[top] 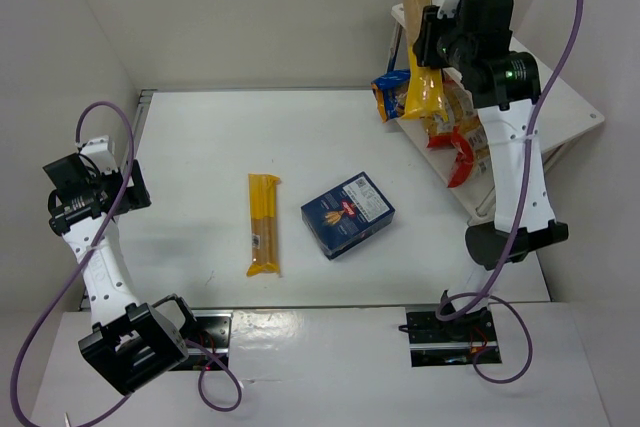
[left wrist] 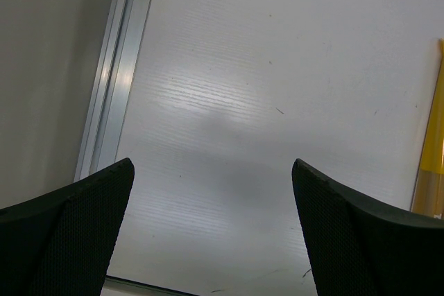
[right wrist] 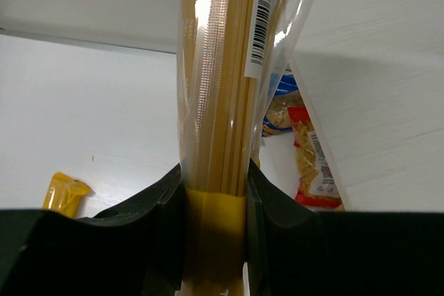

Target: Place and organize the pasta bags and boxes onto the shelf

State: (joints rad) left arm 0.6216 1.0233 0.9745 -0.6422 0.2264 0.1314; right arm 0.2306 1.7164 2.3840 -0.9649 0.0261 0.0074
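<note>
My right gripper (top: 437,47) is shut on a long yellow spaghetti pack (top: 421,42), held over the left end of the white shelf (top: 560,97); in the right wrist view the pack (right wrist: 222,81) runs up between the fingers (right wrist: 156,202). A second spaghetti pack (top: 264,223) and the dark blue pasta box (top: 347,213) lie on the table. Blue (top: 390,94), orange (top: 445,122) and red (top: 463,155) bags sit on the lower tier. My left gripper (left wrist: 211,230) is open and empty above bare table at the left.
White walls close the table on the left, back and right. A metal rail (left wrist: 114,77) runs along the table's left edge. The shelf's thin legs (top: 392,42) stand at the back right.
</note>
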